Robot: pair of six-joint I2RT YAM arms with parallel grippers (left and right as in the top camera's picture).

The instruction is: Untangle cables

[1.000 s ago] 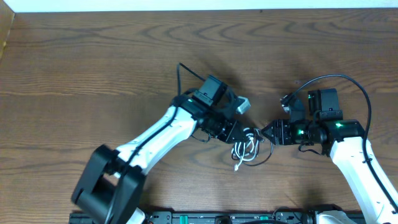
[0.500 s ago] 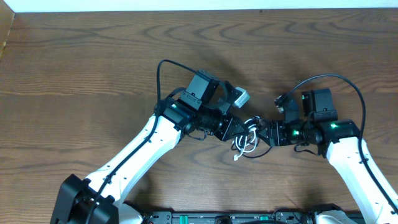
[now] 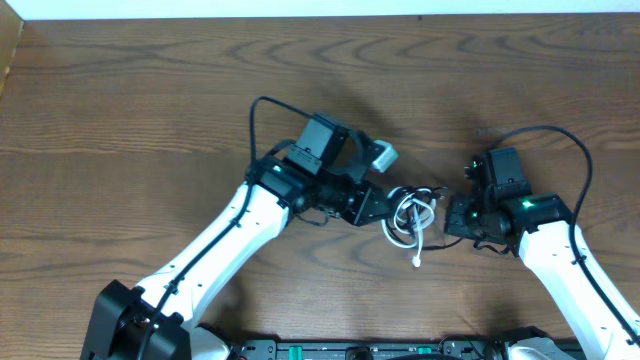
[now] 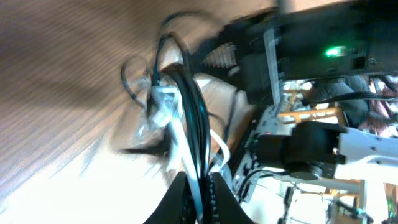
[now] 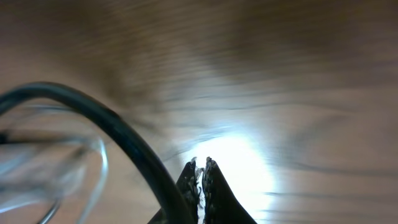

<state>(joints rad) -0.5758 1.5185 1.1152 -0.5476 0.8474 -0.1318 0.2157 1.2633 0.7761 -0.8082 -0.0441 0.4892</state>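
The cables lie tangled in one small bundle at the table's middle. The white cable (image 3: 408,222) makes loose loops, and one plug end (image 3: 417,262) trails toward the front. The black cable (image 3: 428,190) loops around it. My left gripper (image 3: 385,212) is shut on the bundle from the left; in the left wrist view its jaws (image 4: 200,180) pinch the white cable (image 4: 180,134) and the black strands (image 4: 193,106) together. Just right of the bundle, my right gripper (image 3: 447,215) is shut with nothing between its fingers (image 5: 200,165). A black cable (image 5: 124,137) passes close on their left.
The brown wooden table (image 3: 150,100) stretches around both arms. The arms' base rail (image 3: 400,350) runs along the front edge. The right arm's own thick black cable (image 3: 560,135) arches over its wrist. A pale wall strip (image 3: 300,8) borders the far side.
My right gripper has shut and pulled back to the right, off the bundle. The bundle has shifted right and its white plug end now trails lower. The left arm moved up, still gripping.
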